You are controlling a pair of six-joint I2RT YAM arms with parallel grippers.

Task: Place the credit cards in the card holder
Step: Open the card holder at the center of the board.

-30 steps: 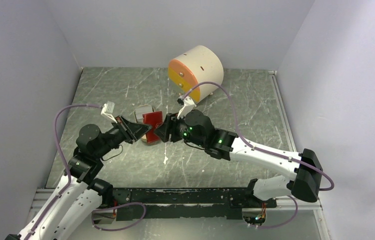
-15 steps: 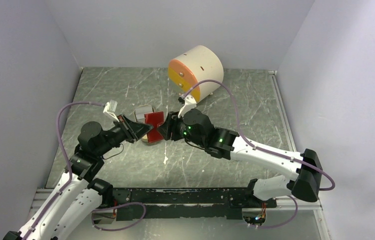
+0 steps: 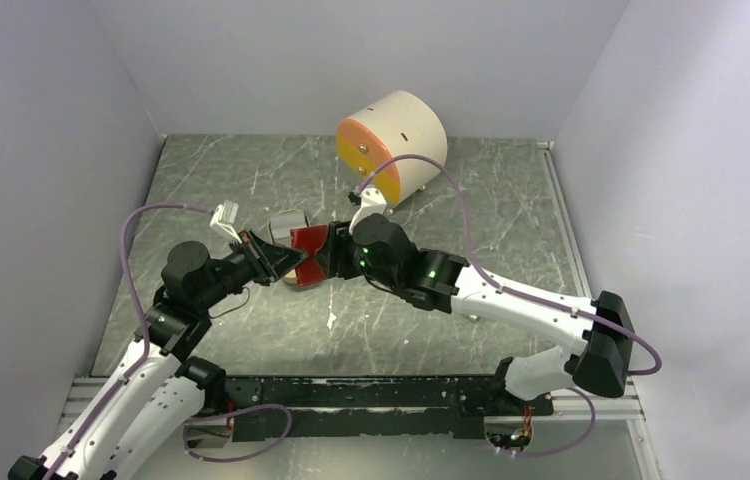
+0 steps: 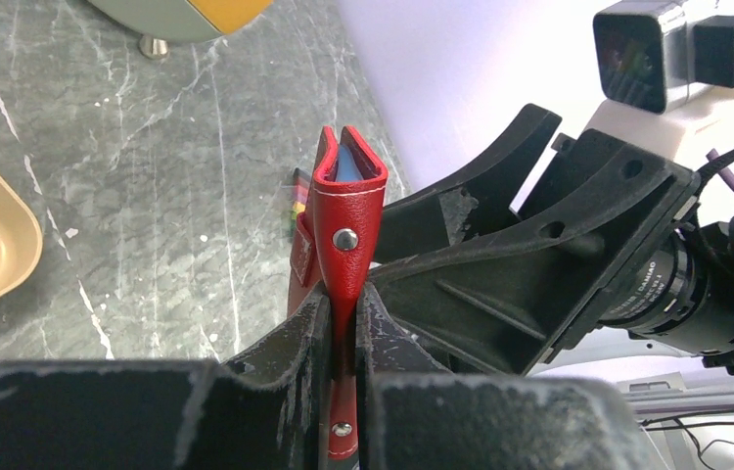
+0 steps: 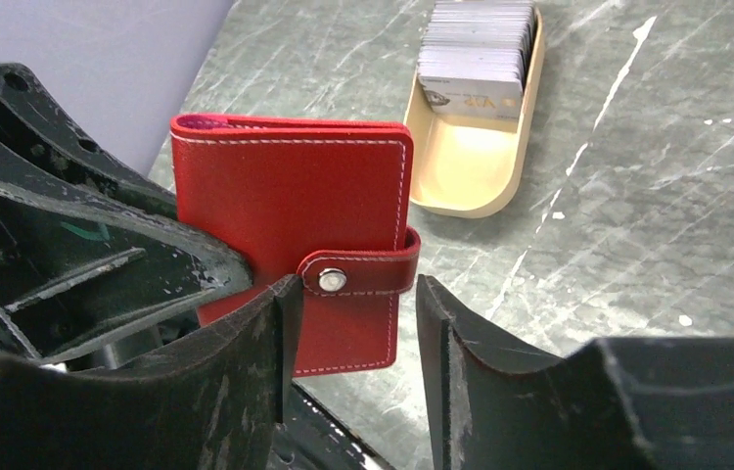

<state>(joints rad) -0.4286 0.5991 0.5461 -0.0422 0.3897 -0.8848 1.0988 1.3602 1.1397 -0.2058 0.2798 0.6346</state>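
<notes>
The left gripper [image 4: 344, 305] is clamped tight on the red card holder [image 4: 348, 211], holding it upright at mid-table. The right gripper [image 5: 356, 305] has its jaws about half open, 1 on each side of the snap tab [image 5: 363, 276], gripping nothing. The credit cards [image 5: 476, 44] sit stacked in the tan tray [image 5: 466, 186] just beyond, on the far side.

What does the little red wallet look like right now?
The card holder is a small red wallet, leather-like with pale stitching. A tab with a round metal snap wraps over its edge, fastened. Seen edge-on from the left wrist, pale blue shows inside its gaping end. It is held up off the table, pinched along one edge by the left gripper. The right gripper is open, its fingers either side of the tab.
</notes>
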